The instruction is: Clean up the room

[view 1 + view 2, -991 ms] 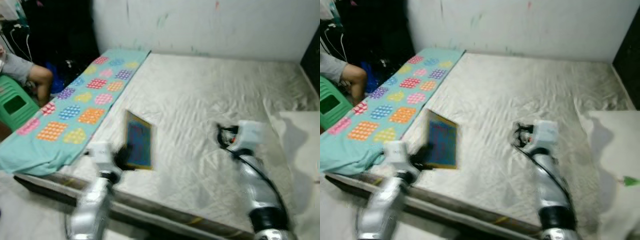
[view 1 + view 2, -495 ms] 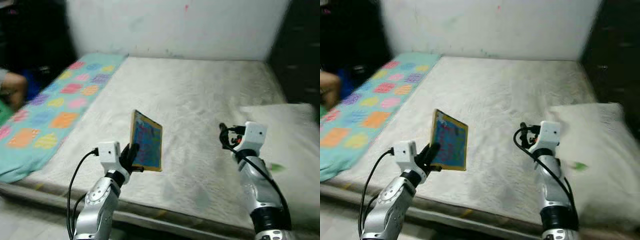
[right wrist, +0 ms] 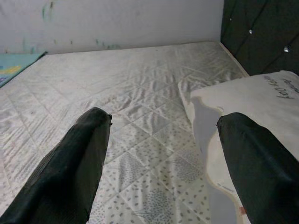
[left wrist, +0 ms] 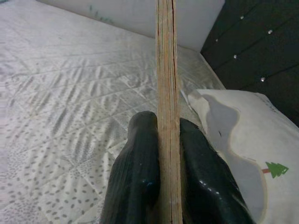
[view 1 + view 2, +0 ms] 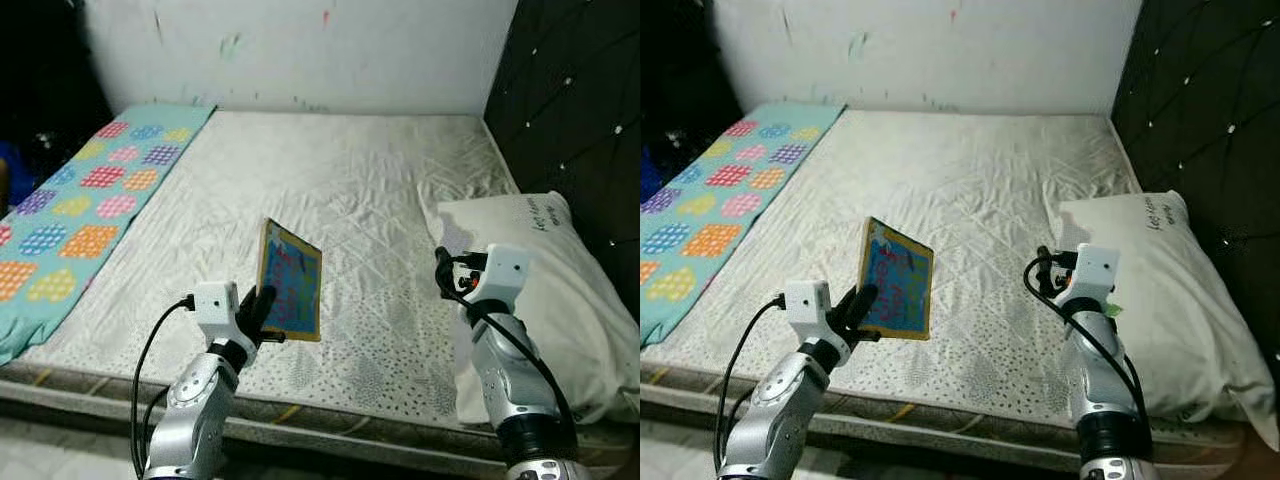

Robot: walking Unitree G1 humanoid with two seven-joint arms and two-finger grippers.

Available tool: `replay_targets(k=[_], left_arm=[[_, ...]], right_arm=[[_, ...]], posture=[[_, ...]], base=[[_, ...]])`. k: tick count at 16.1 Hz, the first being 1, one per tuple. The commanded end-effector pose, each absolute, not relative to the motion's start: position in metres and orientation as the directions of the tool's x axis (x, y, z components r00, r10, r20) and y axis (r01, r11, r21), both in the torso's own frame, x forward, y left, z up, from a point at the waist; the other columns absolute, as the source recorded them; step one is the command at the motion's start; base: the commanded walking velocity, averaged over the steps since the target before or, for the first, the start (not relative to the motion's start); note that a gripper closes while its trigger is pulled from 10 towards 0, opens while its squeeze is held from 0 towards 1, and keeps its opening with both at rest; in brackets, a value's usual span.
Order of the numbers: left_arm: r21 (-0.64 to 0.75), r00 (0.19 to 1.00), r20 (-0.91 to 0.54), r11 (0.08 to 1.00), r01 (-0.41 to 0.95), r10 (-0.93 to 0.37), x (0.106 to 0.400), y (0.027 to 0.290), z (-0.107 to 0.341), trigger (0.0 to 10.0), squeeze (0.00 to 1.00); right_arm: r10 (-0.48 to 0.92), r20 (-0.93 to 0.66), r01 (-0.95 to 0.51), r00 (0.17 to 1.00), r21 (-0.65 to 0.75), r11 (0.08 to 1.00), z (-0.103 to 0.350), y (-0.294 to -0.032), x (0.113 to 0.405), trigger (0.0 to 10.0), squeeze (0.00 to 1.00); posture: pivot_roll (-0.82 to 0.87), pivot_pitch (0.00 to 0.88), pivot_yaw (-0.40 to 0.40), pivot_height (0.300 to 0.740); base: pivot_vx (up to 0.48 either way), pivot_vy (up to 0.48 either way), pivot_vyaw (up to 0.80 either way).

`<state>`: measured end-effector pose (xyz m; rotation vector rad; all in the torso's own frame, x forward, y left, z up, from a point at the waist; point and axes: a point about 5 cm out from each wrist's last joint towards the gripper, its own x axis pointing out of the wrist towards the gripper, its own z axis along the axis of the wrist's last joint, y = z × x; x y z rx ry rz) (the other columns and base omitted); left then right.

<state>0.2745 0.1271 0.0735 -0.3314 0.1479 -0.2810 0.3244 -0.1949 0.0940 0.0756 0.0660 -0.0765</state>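
My left gripper (image 5: 260, 315) is shut on a thin book (image 5: 291, 281) with a blue cover and yellow border, held upright above the near part of the white mattress (image 5: 340, 190). In the left wrist view the book's edge (image 4: 166, 93) stands clamped between both black fingers (image 4: 135, 177). My right gripper (image 5: 441, 272) hovers over the mattress beside a white pillow (image 5: 545, 290), open with nothing between its fingers (image 3: 79, 158).
A turquoise blanket (image 5: 75, 200) with coloured patches lies along the left side of the bed. A dark padded headboard (image 5: 570, 110) rises on the right, behind the pillow. The white wall (image 5: 300, 50) runs along the far side.
The camera has swung right: the blanket slid left, the pillow and headboard came into view, and the seated person left the picture. The book stays in my left gripper.
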Motion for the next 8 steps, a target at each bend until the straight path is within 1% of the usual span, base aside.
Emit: replay_targets(k=[1,2,8], left_arm=[[-0.33,0.956,-0.068,0.911,0.249,-0.286,0.2772,0.1296,0.0801,10.0,0.0],[-0.33,0.956,-0.068,0.91,0.249,-0.286,0.2773,0.1296,0.0801,10.0,0.0],[-0.333,0.955,-0.068,0.909,0.25,-0.288,0.2777,0.1295,0.0801,10.0,0.0]], right_arm=[[-0.07,-0.065,0.075,0.995,0.082,0.994,0.0959,-0.1929,0.3258,10.0,0.0],[-0.07,-0.066,0.076,0.995,0.082,0.994,0.0957,-0.193,0.3259,10.0,0.0],[-0.073,-0.07,0.079,0.995,0.085,0.993,0.0951,-0.1931,0.3259,10.0,0.0]], posture=[[-0.09,0.0,0.051,0.74],[-0.09,0.0,0.051,0.74],[-0.09,0.0,0.051,0.74]], base=[[0.0,-0.24,0.0],[0.0,-0.304,0.0],[0.0,-0.34,-0.77]])
